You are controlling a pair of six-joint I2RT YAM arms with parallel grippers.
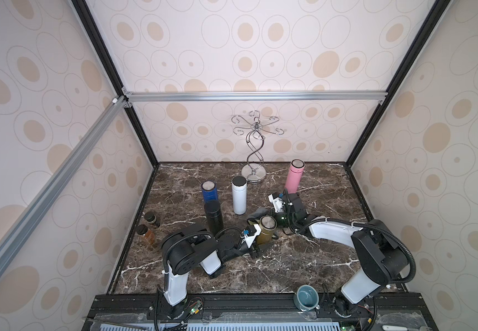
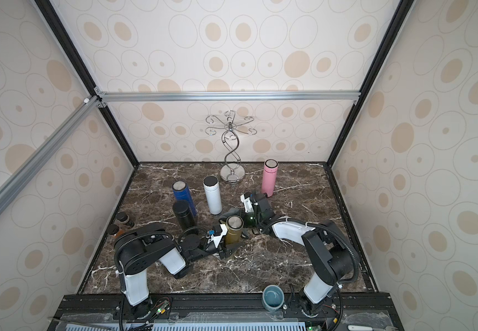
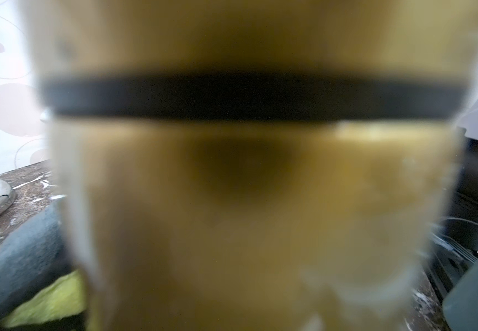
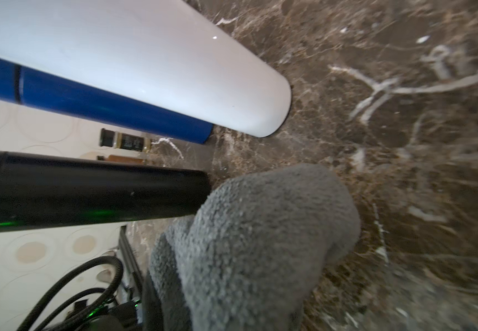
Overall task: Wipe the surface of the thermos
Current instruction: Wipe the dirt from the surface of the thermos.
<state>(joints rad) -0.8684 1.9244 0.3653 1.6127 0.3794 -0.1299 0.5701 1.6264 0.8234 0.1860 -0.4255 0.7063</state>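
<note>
While left tool (image 1: 258, 246) clamps olive thermos (image 1: 265, 235), right tool (image 1: 270, 216) pinches grey cloth (image 4: 260, 235), just behind it

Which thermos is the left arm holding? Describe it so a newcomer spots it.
On the marble tabletop, look near the middle, between the two arms. There the left gripper clamps the olive thermos, a grey cloth just behind it. It alone is olive and gripped; the black thermos, white thermos, blue thermos and pink thermos stand free.
</note>
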